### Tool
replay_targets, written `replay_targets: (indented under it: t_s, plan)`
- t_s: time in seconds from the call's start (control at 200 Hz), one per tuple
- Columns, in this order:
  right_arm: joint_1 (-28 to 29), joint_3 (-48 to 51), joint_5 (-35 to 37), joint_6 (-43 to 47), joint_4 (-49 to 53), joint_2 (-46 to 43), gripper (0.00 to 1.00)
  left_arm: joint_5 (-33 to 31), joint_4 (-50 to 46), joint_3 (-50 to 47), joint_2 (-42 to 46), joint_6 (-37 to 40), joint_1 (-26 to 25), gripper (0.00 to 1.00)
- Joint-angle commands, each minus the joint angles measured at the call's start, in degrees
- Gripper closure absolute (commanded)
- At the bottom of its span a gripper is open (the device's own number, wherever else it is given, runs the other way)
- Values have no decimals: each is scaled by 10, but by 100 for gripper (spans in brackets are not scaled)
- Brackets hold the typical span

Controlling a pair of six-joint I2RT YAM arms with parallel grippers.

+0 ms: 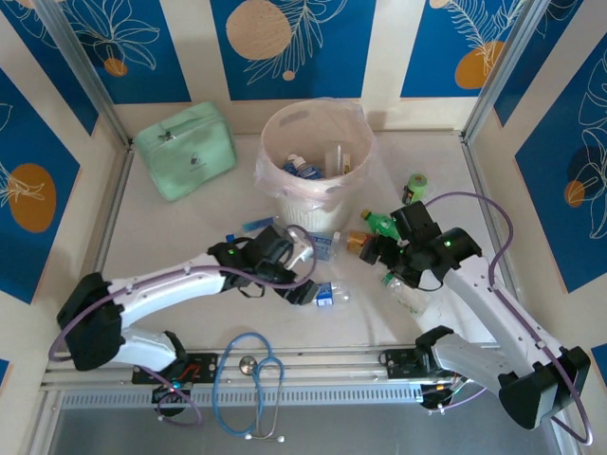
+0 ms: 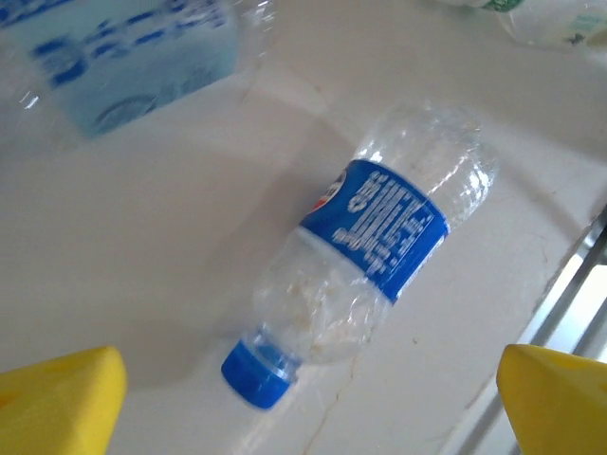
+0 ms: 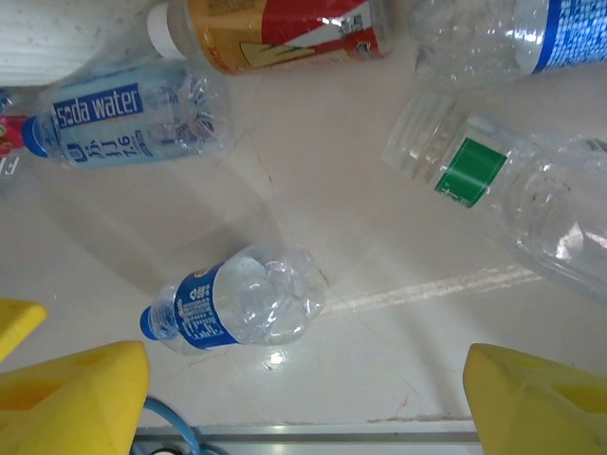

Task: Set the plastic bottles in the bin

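Note:
A crushed clear plastic bottle [image 2: 379, 275] with a blue label and a blue cap [image 2: 256, 373] lies on the table, below and between the yellow fingertips [image 2: 62, 398] of my left gripper [image 2: 308, 408], which is open and holds nothing. From above, that bottle [image 1: 330, 296] lies just right of the left gripper [image 1: 302, 287]. My right gripper [image 3: 308, 403] is open too, hovering near the same crushed bottle [image 3: 237, 308]. Around it lie a soda water bottle [image 3: 128, 118], a red-and-yellow bottle [image 3: 285, 28] and a clear bottle with a green label [image 3: 512, 190]. The bin [image 1: 318, 194] holds some bottles.
A mint-green zip case [image 1: 185, 150] lies at the back left. Right of the bin stands a small dark cylinder with a green top [image 1: 415, 188]. A green bottle [image 1: 382, 224] lies near the right gripper [image 1: 381, 256]. A blue stethoscope [image 1: 248, 379] rests on the front rail.

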State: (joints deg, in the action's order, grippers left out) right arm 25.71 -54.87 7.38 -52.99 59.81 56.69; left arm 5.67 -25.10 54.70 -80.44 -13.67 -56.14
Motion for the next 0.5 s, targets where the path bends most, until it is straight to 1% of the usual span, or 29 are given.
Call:
replay_targets:
  t_s: [0.0,0.08,0.175,0.415,0.495]
  plan:
    - [-7,4,-24,-6,23,-16,14,-61,-34,39,-51,127,-37,0]
    - [-14,5,-27,-6,26,-24,14,-63,-38,53,-89,168,-54,0]
    - [-22,6,-28,-6,32,-34,14,-49,-36,66,-120,193,-65,0]
    - [-58,9,-50,-2,40,-60,14,-57,-30,97,-177,207,-67,0]
    - [-66,9,-54,1,43,-65,14,-56,-36,111,-200,212,-67,3]
